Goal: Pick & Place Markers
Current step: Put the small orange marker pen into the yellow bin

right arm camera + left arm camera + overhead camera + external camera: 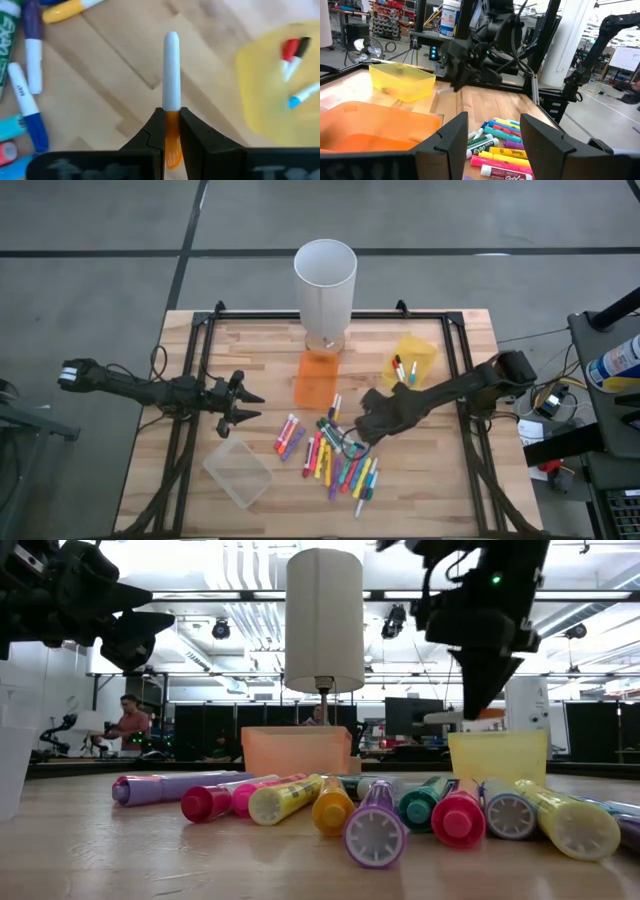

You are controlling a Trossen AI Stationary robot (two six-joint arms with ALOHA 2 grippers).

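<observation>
The markers (pixel 335 458) lie in a loose many-coloured pile on the wooden table, near its middle; they fill the foreground of the low view (pixel 375 815). My right gripper (pixel 171 112) hangs above the table between the pile and the yellow bin (pixel 412 360), shut on a white marker with an orange end (pixel 171 70). It also shows in the high view (pixel 366 402) and in the low view (pixel 478 690). My left gripper (pixel 492 140) is open and waits over the table's left part (pixel 240 402), touching nothing. My right gripper pinches the marker by its orange end (pixel 172 125) between the two fingers. The white barrel (pixel 171 60) sticks out sideways from the fingertips, across the fingers. The marker is lifted clear of the table and shows in the left wrist view (pixel 445 91) pointing toward the yellow bin.
The yellow bin holds a few markers (pixel 295 55). An orange bin (pixel 318 378) stands in front of the tall white cylinder (pixel 325 280) at the far middle. A clear bin (pixel 238 472) sits near the left front. A dark frame (pixel 200 380) borders the table.
</observation>
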